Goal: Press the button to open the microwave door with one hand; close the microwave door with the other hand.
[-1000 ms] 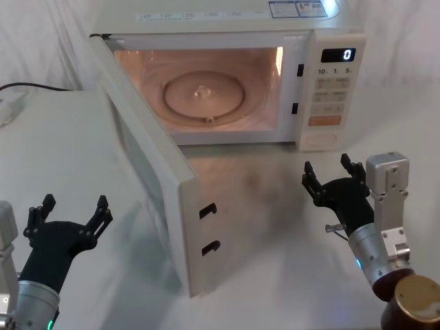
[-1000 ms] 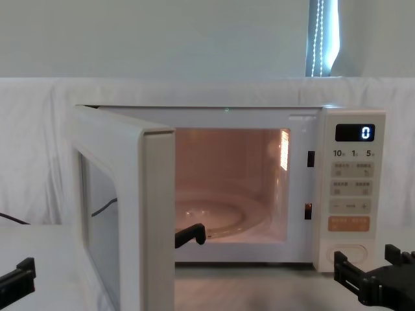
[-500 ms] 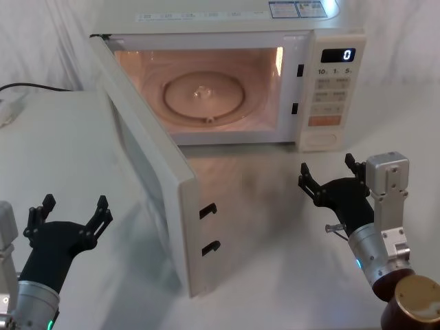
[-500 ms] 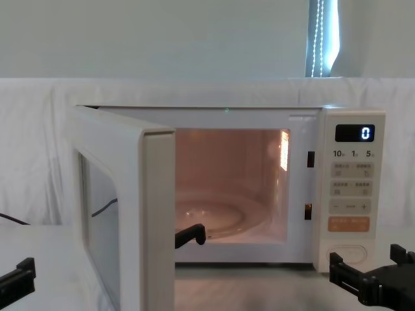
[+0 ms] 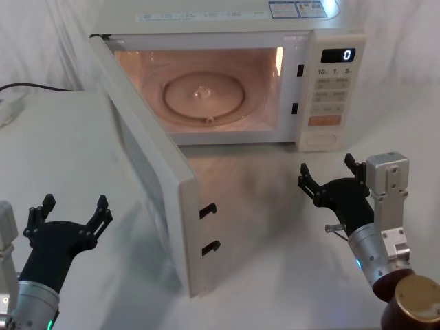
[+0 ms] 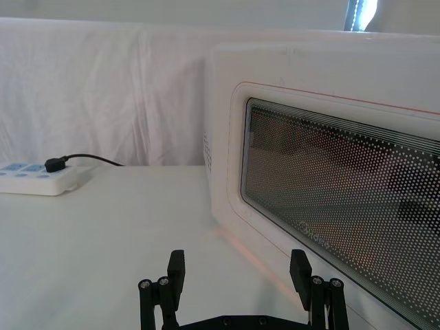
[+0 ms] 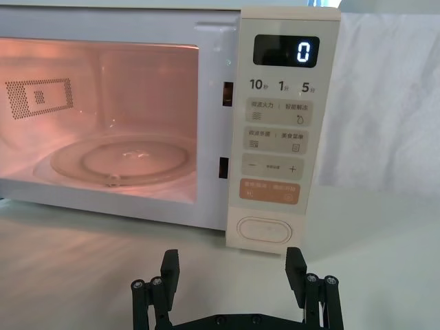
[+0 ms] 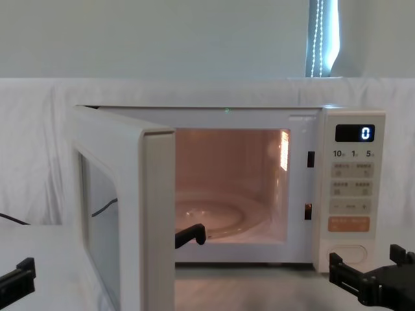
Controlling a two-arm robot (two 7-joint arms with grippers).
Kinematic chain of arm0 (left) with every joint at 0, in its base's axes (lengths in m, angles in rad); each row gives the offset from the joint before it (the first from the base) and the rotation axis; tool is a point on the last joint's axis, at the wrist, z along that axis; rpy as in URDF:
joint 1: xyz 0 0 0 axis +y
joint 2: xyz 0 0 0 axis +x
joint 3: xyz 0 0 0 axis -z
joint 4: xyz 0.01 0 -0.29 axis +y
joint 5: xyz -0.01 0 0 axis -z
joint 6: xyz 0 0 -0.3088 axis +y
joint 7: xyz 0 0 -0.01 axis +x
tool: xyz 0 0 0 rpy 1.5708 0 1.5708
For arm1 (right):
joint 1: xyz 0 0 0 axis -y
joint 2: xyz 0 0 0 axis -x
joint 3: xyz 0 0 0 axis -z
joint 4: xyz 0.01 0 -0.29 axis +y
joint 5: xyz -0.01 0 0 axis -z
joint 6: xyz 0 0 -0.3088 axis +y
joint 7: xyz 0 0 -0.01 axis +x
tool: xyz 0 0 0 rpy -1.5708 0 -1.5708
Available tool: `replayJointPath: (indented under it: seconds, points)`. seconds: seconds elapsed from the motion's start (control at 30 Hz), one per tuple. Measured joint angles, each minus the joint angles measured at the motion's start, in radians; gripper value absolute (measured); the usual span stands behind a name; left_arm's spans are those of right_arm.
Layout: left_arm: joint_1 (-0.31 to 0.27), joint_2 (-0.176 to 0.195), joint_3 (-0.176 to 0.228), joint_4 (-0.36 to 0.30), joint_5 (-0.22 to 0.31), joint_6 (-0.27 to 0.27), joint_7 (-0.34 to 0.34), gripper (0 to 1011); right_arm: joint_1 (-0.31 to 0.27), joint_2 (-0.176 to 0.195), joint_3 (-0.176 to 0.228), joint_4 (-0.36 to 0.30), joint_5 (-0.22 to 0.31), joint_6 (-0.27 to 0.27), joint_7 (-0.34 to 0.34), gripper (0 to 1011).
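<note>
Beside the left gripper (image 6: pixel 238 285), door (image 6: pixel 330 192) glass.

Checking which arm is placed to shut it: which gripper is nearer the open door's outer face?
The left gripper, beside the microwave door; the right gripper faces the keypad.

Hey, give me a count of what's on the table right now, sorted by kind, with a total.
Microwaves: 1, the microwave, with the microwave door swung open.
Grippers: 2, the left gripper and the right gripper, both with jaws open.
Power strips: 1, the power strip, with a black plug in it.
Total: 4
</note>
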Motion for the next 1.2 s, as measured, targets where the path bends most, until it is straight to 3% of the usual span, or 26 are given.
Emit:
replayJointPath:
  seconds: [0.7, 1.2]
  points:
    - [0.000, 0.000, 0.000, 0.000, 0.000, 0.000, 0.000, 1001, -0.029, -0.036, 0.062, -0.033, 0.015, -0.005, -0.034, 1002]
    - [0.000, 0.000, 0.000, 0.000, 0.000, 0.000, 0.000, 1001, -0.038, -0.057, 0.085, -0.038, 0.008, -0.012, -0.049, 1002]
